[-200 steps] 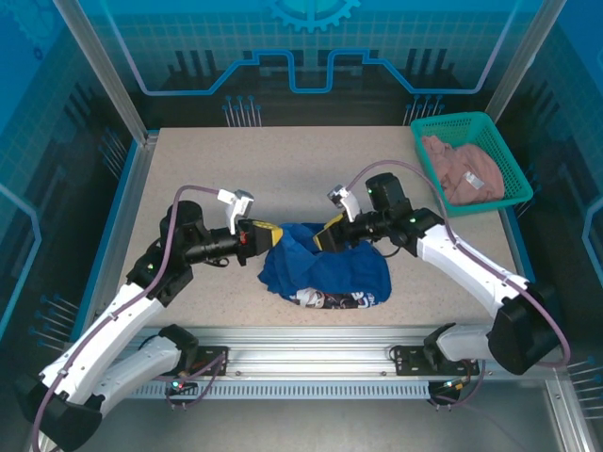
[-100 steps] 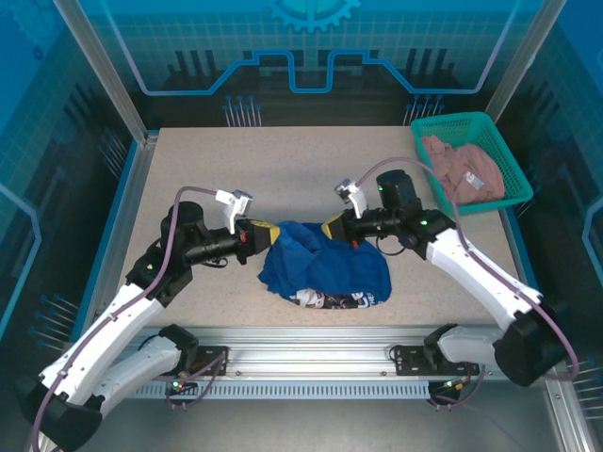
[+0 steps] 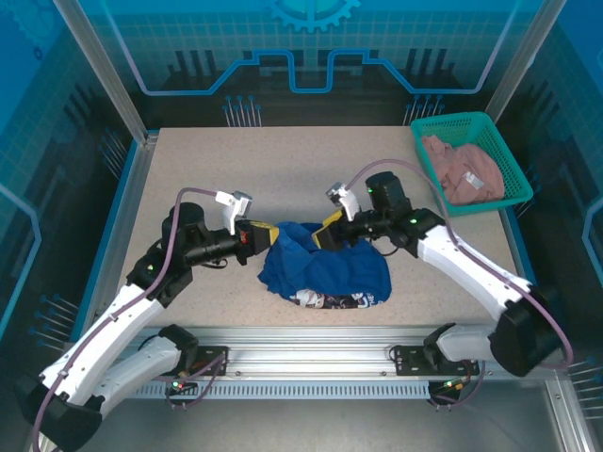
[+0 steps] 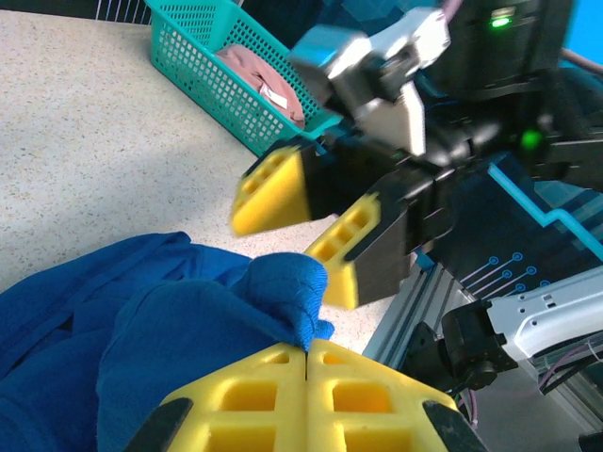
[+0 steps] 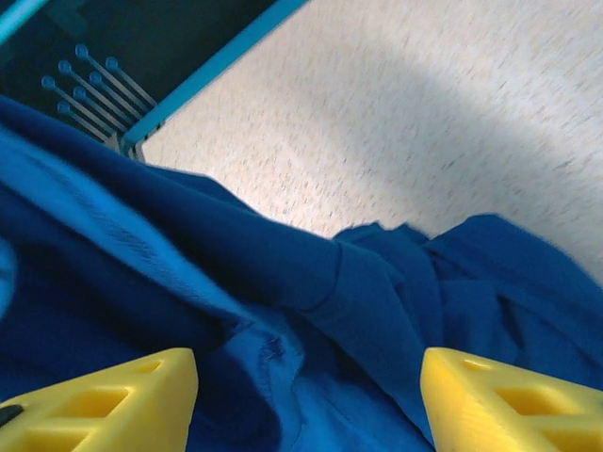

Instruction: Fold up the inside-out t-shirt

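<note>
Royal blue t-shirt [image 3: 325, 268] lies crumpled in a heap on the speckled tabletop [image 3: 283, 169], close to the near edge and roughly midway between the two arms. A strip of pale print [image 3: 330, 299] shows along the side nearest the arm bases, while the rest of the visible cloth is plain blue. The left fingers [image 4: 287, 363], yellow and pressed flush together, pinch a raised fold of the cloth at the heap's far left edge; in the left wrist view the fold bunches up right at their tips. The right fingers [image 3: 326, 233] stand spread apart just across from them, over the far edge of the heap, tips pointing toward the left pair. In the right wrist view rumpled blue cloth lies below the gap and nothing is clasped between them. The two pairs are near each other without touching. At the tabletop's far right corner, well apart from the shirt, a teal mesh basket [image 3: 495, 132] holds a bundled pinkish-beige garment [image 3: 462, 169].
</note>
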Action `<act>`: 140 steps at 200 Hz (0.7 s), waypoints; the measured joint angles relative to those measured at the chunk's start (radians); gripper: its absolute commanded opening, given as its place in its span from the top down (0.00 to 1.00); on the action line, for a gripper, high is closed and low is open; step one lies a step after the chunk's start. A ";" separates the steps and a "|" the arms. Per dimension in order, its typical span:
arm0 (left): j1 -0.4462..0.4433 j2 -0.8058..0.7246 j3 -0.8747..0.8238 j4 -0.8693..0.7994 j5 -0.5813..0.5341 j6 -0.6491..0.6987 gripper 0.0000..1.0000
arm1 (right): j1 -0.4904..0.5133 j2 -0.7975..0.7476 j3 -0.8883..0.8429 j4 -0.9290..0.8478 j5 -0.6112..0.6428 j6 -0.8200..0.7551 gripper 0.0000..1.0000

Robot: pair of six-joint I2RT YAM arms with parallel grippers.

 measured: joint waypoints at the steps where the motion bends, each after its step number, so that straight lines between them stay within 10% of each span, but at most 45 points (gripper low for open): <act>1: 0.000 0.000 0.000 0.000 0.000 0.000 1.00 | 0.001 0.003 0.000 0.000 0.000 -0.001 0.35; 47: 0.000 -0.018 0.000 -0.001 0.000 0.000 1.00 | 0.050 0.114 0.006 0.043 -0.056 -0.010 0.83; 140: 0.000 0.046 0.000 0.001 -0.048 0.001 1.00 | -0.017 -0.095 0.007 -0.052 0.085 0.030 0.88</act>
